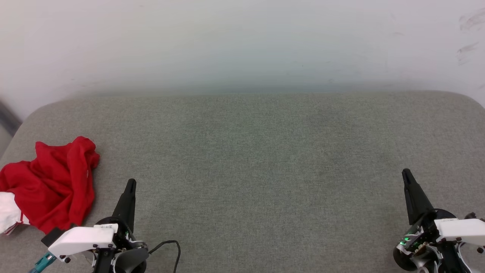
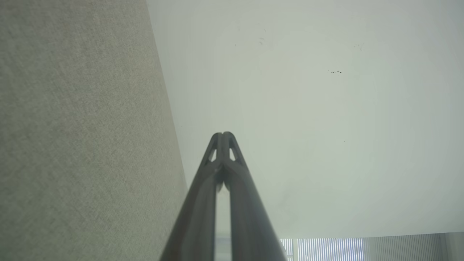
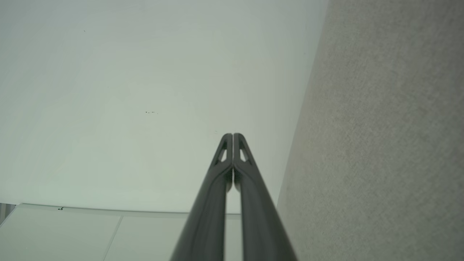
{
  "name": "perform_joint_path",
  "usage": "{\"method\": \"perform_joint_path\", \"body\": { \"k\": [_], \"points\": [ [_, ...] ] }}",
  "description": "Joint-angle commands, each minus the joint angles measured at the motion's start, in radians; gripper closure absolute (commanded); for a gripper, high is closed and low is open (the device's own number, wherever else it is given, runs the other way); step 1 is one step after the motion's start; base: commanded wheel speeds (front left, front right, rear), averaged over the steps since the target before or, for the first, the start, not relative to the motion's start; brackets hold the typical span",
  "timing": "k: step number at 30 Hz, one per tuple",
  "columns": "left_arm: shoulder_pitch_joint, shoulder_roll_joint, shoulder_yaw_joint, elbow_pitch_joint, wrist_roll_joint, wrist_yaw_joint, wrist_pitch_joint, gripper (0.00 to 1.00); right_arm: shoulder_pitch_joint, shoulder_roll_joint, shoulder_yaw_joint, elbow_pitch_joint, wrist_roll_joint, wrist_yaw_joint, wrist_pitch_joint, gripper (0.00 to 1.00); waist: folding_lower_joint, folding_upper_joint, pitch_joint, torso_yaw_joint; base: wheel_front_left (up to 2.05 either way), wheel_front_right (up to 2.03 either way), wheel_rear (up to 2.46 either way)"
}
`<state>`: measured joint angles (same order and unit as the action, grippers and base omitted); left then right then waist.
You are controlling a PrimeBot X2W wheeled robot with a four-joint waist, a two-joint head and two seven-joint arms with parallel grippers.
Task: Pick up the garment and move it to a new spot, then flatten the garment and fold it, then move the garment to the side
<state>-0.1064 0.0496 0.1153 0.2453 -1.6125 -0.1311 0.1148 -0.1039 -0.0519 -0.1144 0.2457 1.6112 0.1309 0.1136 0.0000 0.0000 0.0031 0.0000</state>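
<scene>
Crumpled garment (image 1: pixel 49 182) at 8 o'clock, not yet picked up. Left claw (image 1: pixel 130 184) beside it, right claw (image 1: pixel 406 174) at 4 o'clock, both pinched together, empty. Next, probably: left claw opens, reaches.

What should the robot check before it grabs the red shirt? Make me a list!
1. Garment in sight: ok, crumpled at the left end of the grey cushion.
2. Left gripper free: ok, shut on nothing, the nearer one to the garment.
3. Right gripper free: ok, shut on nothing.
4. Fingers open for a grab: not ok, both pairs closed.
5. Whole garment on the cushion: cannot tell, it runs past the picture's edge.
</scene>
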Motion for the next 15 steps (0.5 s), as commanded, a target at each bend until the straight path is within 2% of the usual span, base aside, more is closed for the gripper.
{"method": "perform_joint_path", "body": {
  "k": [1,7,8,15],
  "points": [
    [-0.005,-0.002,0.001,0.000,-0.001,-0.003,0.001,1.00,-0.010,0.003,0.001,0.001,0.004,0.000,0.000,1.00,0.0000,0.0000,0.000,0.000,0.00,0.00,0.00],
    [-0.005,-0.002,0.001,0.000,-0.001,-0.003,0.001,1.00,-0.010,0.003,0.001,0.001,0.004,0.000,0.000,1.00,0.0000,0.0000,0.000,0.000,0.00,0.00,0.00],
    [0.000,0.000,0.000,0.000,0.000,0.000,0.000,0.00,0.000,0.000,0.000,0.000,0.000,0.000,0.000,0.00,0.0000,0.0000,0.000,0.000,0.00,0.00,0.00],
    [0.012,-0.002,-0.030,0.017,0.002,0.001,-0.019,0.00,0.022,0.001,0.008,0.006,-0.003,0.000,-0.018,0.00,0.0000,0.0000,0.001,0.000,0.00,0.00,0.00]
  ]
}}
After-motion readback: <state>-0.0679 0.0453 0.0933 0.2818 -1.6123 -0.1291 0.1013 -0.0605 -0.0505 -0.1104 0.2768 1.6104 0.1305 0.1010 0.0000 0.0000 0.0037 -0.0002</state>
